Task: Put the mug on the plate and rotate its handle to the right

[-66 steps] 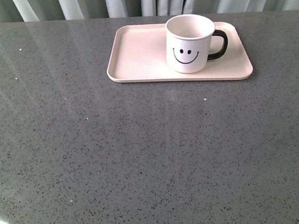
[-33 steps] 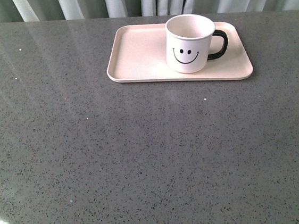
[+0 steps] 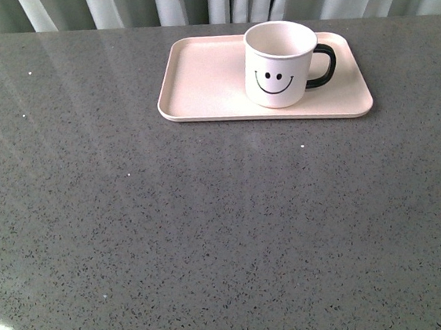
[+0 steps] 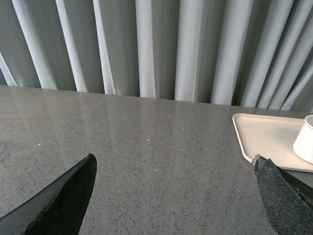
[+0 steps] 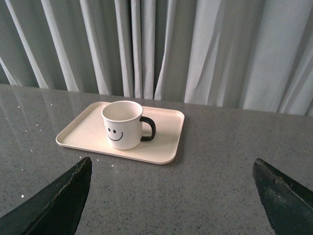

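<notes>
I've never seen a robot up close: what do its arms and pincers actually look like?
Little shows. Each wrist view catches only two dark, pointed, wedge-shaped fingers with a speckled, rough-looking surface: the two halves of that arm's own pincer. No cables, markings or arm sections are visible, and the front view shows neither arm.

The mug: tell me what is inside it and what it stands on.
The mug stands upright on the pink tray. Its visible inner wall is bare white; the bottom is hidden by the rim, so the contents cannot be confirmed.

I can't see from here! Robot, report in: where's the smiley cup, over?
Both grippers open, holding nothing, clear of the tray. Mug upright on the plate, right half. Handle points right. Nothing in the way, over.
</notes>
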You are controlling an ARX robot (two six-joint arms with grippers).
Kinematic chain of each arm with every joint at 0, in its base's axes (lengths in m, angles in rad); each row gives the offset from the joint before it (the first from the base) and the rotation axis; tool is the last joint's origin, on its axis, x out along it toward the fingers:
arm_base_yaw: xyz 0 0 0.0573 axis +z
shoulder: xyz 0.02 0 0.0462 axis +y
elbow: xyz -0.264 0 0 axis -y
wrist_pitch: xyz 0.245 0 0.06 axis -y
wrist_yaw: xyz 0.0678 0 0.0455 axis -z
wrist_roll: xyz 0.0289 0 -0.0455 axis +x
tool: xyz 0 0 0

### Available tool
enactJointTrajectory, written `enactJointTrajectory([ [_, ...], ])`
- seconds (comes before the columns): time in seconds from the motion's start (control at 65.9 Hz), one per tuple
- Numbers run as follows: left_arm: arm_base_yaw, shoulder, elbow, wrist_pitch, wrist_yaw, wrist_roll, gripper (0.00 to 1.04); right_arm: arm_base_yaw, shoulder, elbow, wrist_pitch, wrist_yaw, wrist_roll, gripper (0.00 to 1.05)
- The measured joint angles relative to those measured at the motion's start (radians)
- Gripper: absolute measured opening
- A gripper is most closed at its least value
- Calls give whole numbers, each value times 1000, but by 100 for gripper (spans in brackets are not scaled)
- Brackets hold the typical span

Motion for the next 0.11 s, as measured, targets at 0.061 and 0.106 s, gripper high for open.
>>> enactJointTrajectory([
  [0.061, 0, 0, 0, 0, 0, 0, 96, 0, 0, 0, 0, 0, 0, 96],
  [0.106, 0, 0, 0, 0, 0, 0, 96, 0, 0, 0, 0, 0, 0, 96],
])
